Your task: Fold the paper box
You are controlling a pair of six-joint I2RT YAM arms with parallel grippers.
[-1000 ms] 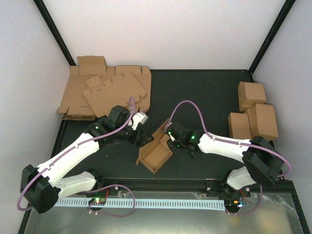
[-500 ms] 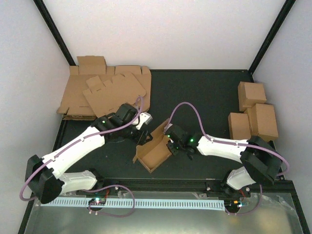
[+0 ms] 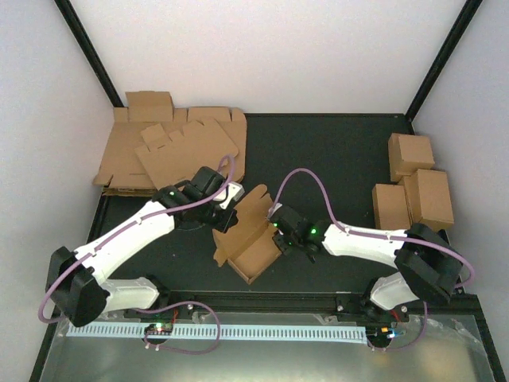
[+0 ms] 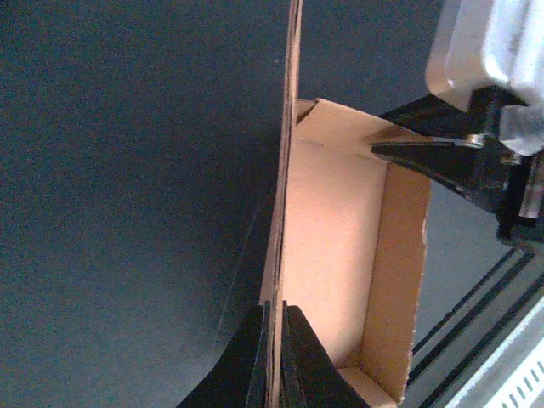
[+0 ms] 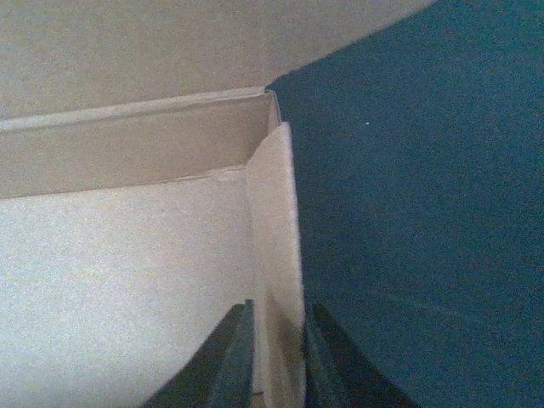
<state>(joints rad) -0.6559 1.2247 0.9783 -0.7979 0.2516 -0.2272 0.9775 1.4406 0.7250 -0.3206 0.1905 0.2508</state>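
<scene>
The paper box (image 3: 253, 248) is a brown cardboard tray, half formed, lying mid-table between both arms. My left gripper (image 3: 227, 216) is shut on its tall upright panel (image 4: 287, 170), seen edge-on in the left wrist view, pinched between the black fingers (image 4: 255, 357). The tray's inside (image 4: 333, 255) opens to the right of that panel. My right gripper (image 3: 277, 232) holds the opposite end wall (image 5: 274, 221), one finger (image 5: 238, 357) inside the box and one outside, both close against the cardboard. The right gripper (image 4: 459, 157) also shows at the box's far end in the left wrist view.
A heap of flat cardboard blanks (image 3: 171, 151) lies at the back left. Three finished brown boxes (image 3: 413, 187) stand at the right edge. A pale slotted rail (image 3: 238, 328) runs along the near edge behind the arm bases.
My left gripper moved right to the box and shut on its upright panel. The box shifted slightly left and its panel stands higher. The right gripper barely moved, staying on the end wall.
</scene>
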